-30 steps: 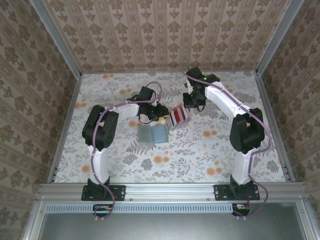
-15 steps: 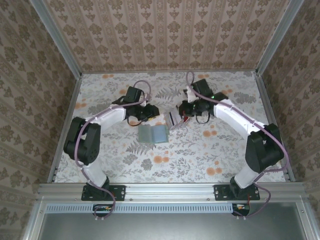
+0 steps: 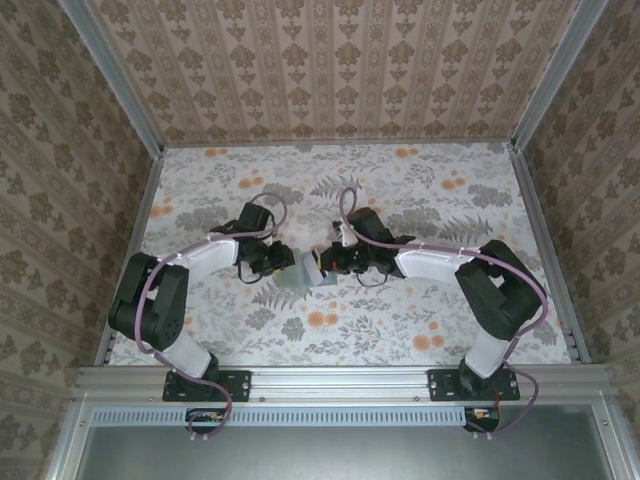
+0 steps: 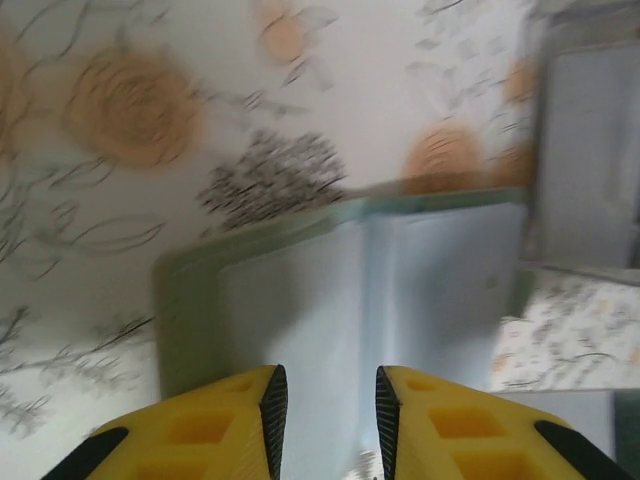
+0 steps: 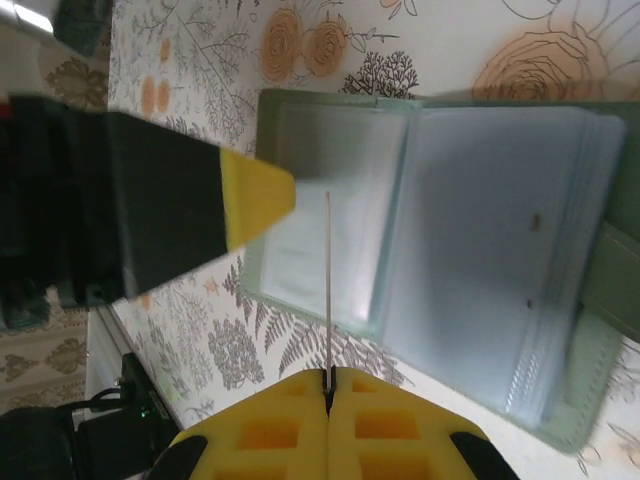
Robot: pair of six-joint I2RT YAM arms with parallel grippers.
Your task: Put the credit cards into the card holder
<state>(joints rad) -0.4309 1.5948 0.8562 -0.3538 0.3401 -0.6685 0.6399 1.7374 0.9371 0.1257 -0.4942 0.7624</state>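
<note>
Floral table [image 3: 450, 200]; grey-green card holder [image 5: 450, 250] open (clear sleeves); right pincer [image 5: 328, 385] clamps card [image 5: 327, 280]; left pincer [image 4: 330, 400] narrow.

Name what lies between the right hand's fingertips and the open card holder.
One thin credit card, seen edge-on in the right wrist view, sticks out from the shut right hand over the card holder and its clear pockets.

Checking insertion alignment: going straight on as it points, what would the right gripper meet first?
Probably the clear page of the open grey-green card holder, touched first by the thin card that the right gripper holds; depth unclear.
</note>
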